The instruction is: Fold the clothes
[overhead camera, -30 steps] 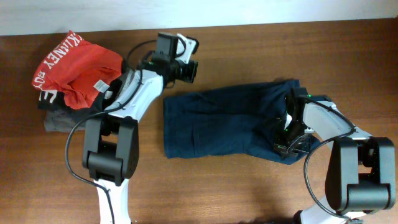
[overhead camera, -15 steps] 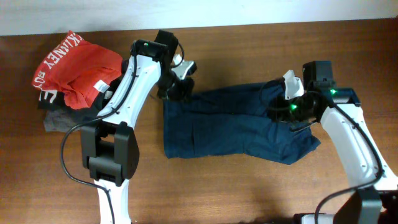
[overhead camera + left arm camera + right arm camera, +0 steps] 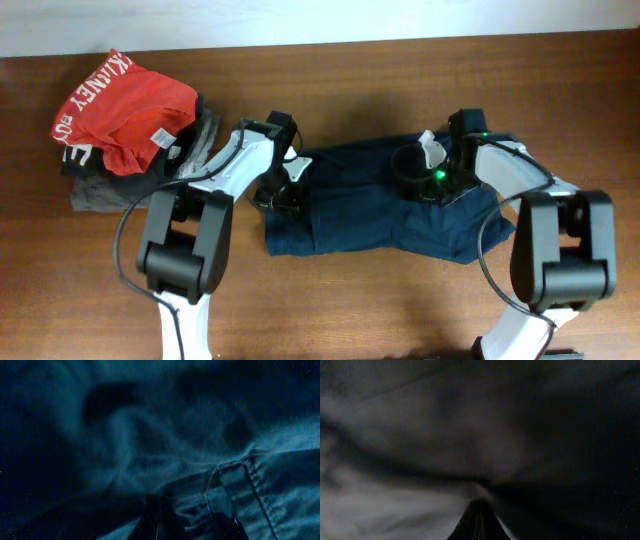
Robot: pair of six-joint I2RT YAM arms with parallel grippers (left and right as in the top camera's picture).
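Denim shorts (image 3: 370,215) lie flat on the bench (image 3: 400,80); left claw (image 3: 282,192) and right claw (image 3: 479,510) each sweep shut over them (wrist views dim), presumably for smoothing.

left gripper (image 3: 284,190): seen from overhead, its fingertips are sunk out of our sight in the navy shorts (image 3: 365,212).
left wrist view: dim, soft denim fills it, so we cannot tell how the jaws stand.
right gripper (image 3: 428,172): its own body hides the jaws from us overhead.
right wrist view: nearly black and blurred, and we make out only a dark wedge at the bottom edge.
grey pile (image 3: 95,192): mostly covered by the red shirt (image 3: 125,100), so we cannot count its garments.
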